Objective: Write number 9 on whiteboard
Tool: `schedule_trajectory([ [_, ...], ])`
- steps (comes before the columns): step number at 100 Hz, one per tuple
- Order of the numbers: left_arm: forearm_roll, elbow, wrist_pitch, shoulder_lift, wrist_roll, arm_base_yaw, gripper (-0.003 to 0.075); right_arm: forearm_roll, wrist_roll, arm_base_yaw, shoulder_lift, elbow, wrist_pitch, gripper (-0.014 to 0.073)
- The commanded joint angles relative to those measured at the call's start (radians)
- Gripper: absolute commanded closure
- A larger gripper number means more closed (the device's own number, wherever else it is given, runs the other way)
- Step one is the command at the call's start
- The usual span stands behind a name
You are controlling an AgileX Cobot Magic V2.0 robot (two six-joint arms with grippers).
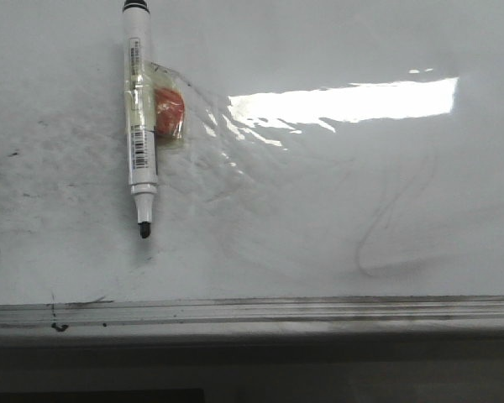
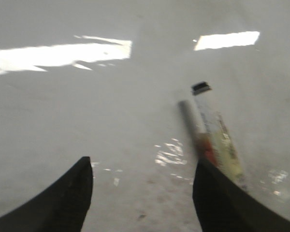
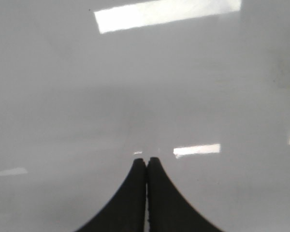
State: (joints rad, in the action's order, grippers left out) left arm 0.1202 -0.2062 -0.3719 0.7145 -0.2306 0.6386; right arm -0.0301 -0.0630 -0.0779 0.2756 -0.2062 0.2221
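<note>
The whiteboard (image 1: 336, 218) fills the front view, glossy, with grey smudges and a faint erased curved smear (image 1: 386, 235) at right. No drawn number 9 is visible on it. A marker (image 1: 139, 117), uncapped, black tip toward the grey edge rail (image 1: 252, 311), lies on the board with clear tape and an orange piece (image 1: 169, 112) attached. Left claw (image 2: 140, 183): fingers apart, marker just beside one finger. Right claw (image 3: 146, 193): fingers pressed together, holding nothing

Marker (image 1: 140, 109) top cut off.
</note>
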Motion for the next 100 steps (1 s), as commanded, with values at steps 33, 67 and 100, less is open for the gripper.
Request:
schedule_trajectory([
  [33,-0.105,-0.129,-0.197,0.308,-0.026,0.241,0.032,0.0,0.002,0.002,0.016,-0.026,-0.086,0.0657],
  [67,-0.09,-0.151,-0.197,0.409,-0.027,0.266,0.0321,-0.002,0.002,0.002,0.016,-0.026,-0.08,0.0657],
  [100,-0.207,-0.151,-0.163,0.467,-0.008,0.266,0.0561,-0.006,0.002,0.026,0.016,-0.026,-0.03,0.0657],
])
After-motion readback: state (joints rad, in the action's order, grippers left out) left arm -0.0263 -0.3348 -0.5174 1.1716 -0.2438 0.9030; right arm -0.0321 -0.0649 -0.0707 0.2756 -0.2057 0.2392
